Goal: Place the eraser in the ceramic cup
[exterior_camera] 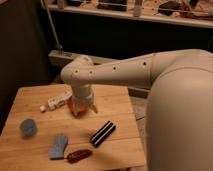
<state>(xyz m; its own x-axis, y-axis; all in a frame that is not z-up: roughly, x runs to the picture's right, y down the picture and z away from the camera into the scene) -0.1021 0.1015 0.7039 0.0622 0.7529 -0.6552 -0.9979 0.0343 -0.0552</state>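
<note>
Fingers found released and spread apart, nothing held between them; the gripper (84, 109) hangs fingers-down directly over the orange-red bowl (72, 105), covering most of it, so that only the bowl's viewer-left side shows; whether the fingertips touch the bowl's rim cannot be told. The cream-coloured wrist rises straight above the bowl, and the arm (120, 70) runs from there up and to the viewer's right into the robot's large rounded body. The eraser (103, 133), black with white stripes along its length, lies flat on the worktop (30, 97), nearer the camera than the bowl and to its viewer-right, set at a slant, apart from the bowl and from the gripper. The ceramic cup (28, 127), small, round and light blue, stands well to the viewer's left of the bowl and somewhat nearer the camera, well apart from the eraser. A white segmented bar (57, 101) lies just beside the bowl on its viewer-left side; a flat blue-grey cloth piece (58, 146) lies in front of the bowl toward the near edge; a glossy red-brown oblong (79, 155) lies nearer still than the bowl, just beside the cloth.
</note>
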